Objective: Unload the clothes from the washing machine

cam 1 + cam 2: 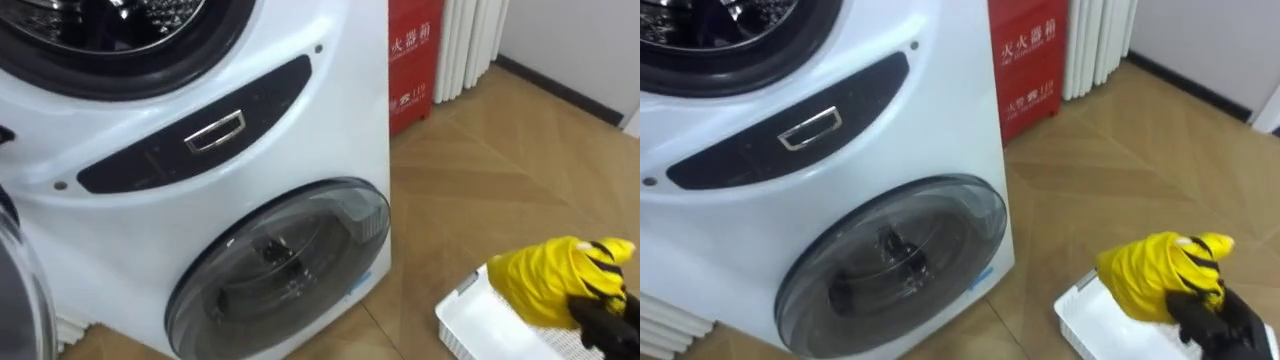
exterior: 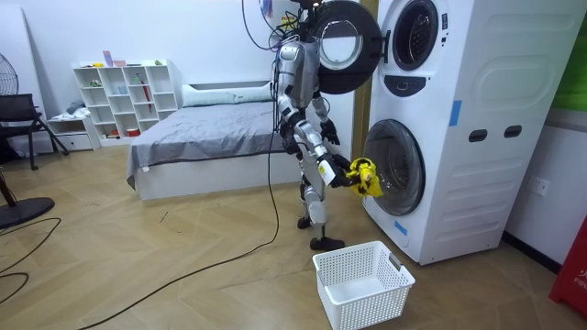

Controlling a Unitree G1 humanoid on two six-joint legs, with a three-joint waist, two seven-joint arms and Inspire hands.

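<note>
The robot is standing before a tall white stacked washing machine (image 1: 300, 130), whose lower round glass door (image 1: 280, 265) is sitting closed. A white slatted plastic basket (image 1: 480, 325) is resting on the wooden floor just beside it. A bunched bright yellow garment with black stripes (image 1: 550, 275) is hanging above the basket, the right hand (image 1: 605, 315) clenching around it. The left hand (image 2: 327, 137) is hanging near the torso; I cannot tell its grip.

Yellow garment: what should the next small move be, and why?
Probably lower the right hand and let go: its fingers clutch the yellow garment just above the white basket, beside the washing machine.
</note>
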